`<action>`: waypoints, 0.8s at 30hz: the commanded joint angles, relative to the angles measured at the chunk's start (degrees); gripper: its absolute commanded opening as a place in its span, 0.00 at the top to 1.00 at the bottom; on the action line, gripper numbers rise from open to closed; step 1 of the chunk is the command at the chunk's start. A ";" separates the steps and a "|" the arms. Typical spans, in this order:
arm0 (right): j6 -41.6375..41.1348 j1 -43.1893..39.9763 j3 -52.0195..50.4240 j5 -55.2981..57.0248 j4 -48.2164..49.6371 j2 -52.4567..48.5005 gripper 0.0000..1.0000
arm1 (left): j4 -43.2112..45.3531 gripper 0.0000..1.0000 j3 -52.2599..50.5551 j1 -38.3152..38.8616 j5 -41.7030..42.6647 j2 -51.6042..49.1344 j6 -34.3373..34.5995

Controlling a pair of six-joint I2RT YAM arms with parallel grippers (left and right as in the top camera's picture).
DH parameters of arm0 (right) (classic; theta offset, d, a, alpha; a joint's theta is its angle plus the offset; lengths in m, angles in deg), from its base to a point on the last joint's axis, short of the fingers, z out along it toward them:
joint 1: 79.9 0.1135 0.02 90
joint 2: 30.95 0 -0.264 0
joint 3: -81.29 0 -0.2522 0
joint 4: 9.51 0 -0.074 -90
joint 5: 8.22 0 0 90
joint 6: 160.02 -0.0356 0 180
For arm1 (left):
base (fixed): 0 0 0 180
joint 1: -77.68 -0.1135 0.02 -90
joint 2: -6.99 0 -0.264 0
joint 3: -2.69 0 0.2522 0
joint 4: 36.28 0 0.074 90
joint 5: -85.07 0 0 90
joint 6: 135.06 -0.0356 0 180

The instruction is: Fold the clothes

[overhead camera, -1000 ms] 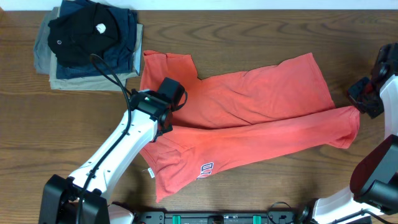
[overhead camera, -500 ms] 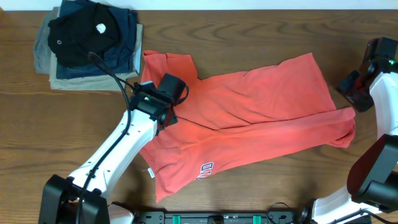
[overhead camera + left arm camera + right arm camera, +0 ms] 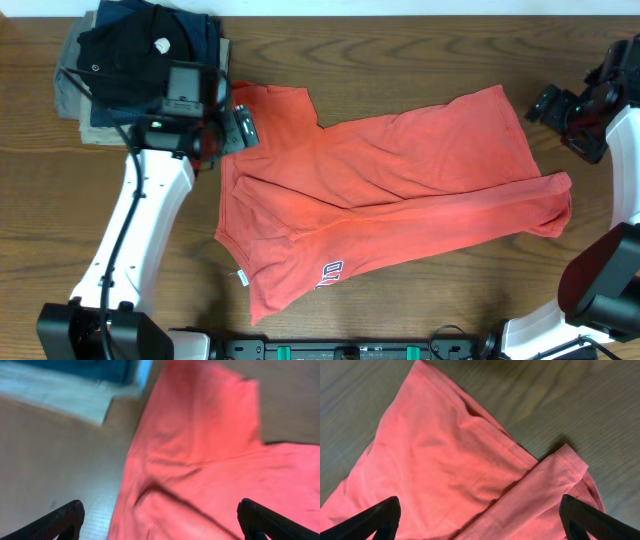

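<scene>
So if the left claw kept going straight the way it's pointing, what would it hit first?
Most likely the coral-red T-shirt, near its sleeve. The open left gripper points right at the cloth, though how far above it hangs is unclear.

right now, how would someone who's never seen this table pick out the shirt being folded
Start at the brown wooden table: the one garment spread across its middle is the coral-red T-shirt. Unlike the black, navy and khaki folded stack at the far left corner, it lies loose and part-folded, with white print near its front edge.
</scene>
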 commanded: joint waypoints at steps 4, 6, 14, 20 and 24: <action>5.20 3.54 0.79 -2.29 -1.86 -2.14 0.01 | 8.24 0.02 0.72 -0.31 6.45 -7.56 -12.48; 5.33 5.09 0.79 -2.08 -2.60 -3.13 0.01 | 11.91 0.02 0.72 -0.31 6.43 -11.58 -14.05; 5.31 9.42 0.79 0.04 -2.84 -5.75 0.01 | 23.02 0.00 0.72 -0.35 6.43 -23.85 -14.58; 5.03 10.62 0.76 3.08 -2.64 -6.16 0.01 | 28.15 0.04 0.72 -0.35 2.99 -26.93 -14.58; 5.09 10.60 0.76 3.13 -2.23 -6.16 0.01 | 30.73 0.04 0.72 -0.35 1.86 -28.63 -14.82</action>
